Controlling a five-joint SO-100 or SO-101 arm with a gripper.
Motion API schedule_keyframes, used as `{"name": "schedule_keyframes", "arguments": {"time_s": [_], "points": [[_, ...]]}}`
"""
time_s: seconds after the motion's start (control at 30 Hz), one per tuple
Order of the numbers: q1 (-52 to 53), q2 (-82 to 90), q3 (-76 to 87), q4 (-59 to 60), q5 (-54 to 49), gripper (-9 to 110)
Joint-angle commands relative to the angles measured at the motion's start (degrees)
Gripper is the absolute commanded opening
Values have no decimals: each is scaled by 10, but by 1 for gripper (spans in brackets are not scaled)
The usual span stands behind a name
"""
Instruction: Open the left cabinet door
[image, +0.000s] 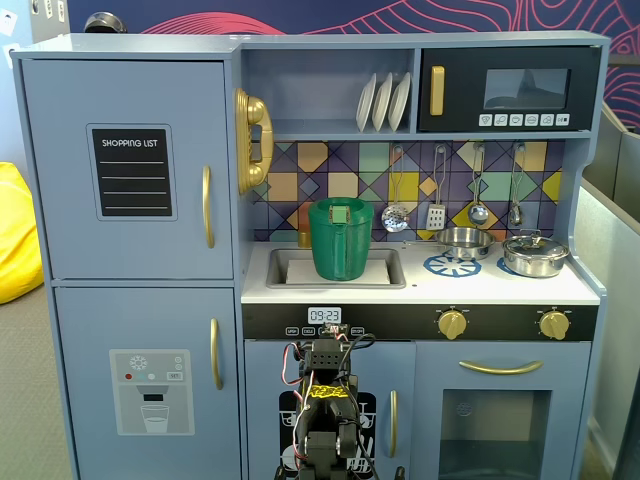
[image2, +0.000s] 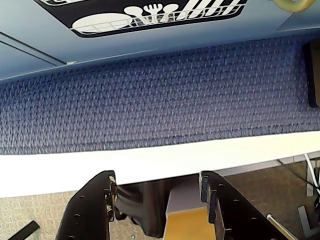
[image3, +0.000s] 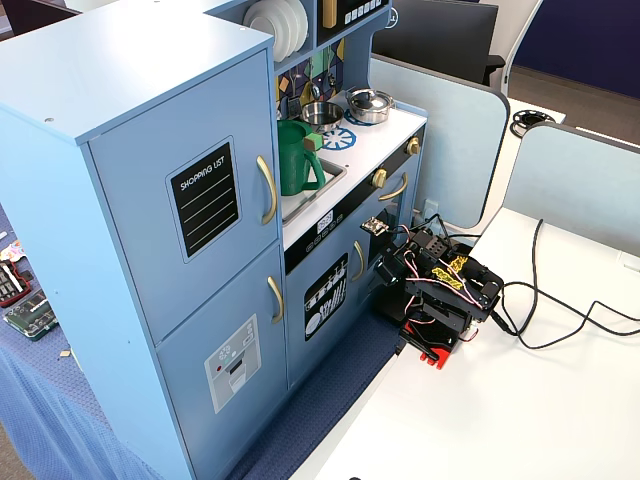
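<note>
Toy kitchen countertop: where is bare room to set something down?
The white countertop is bare between the sink and the printed burners, and along its front edge. The sink holds a green pitcher; the right burners carry two steel pots.

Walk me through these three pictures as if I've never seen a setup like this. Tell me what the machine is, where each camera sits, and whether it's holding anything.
The machine is a small robot arm with a two-finger gripper, folded low on a white table in front of a blue toy kitchen.

One fixed view faces the kitchen head-on. The other looks down from the side. The wrist view rides on the arm and shows its dark fingers apart with nothing between them, above blue cloth.

The left cabinet door, with the shopping-list chalkboard and gold handle, is shut. Below it is a door with a water-dispenser panel. A green jug stands in the sink, and pots sit on the counter.
</note>
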Motion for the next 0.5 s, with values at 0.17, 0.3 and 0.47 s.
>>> {"name": "schedule_keyframes", "arguments": {"time_s": [0.17,0.3,0.47], "points": [[17,-3,7,104,15,4],[17,-3,7,104,16,10],[5,-3,7,103,-14,4]]}}
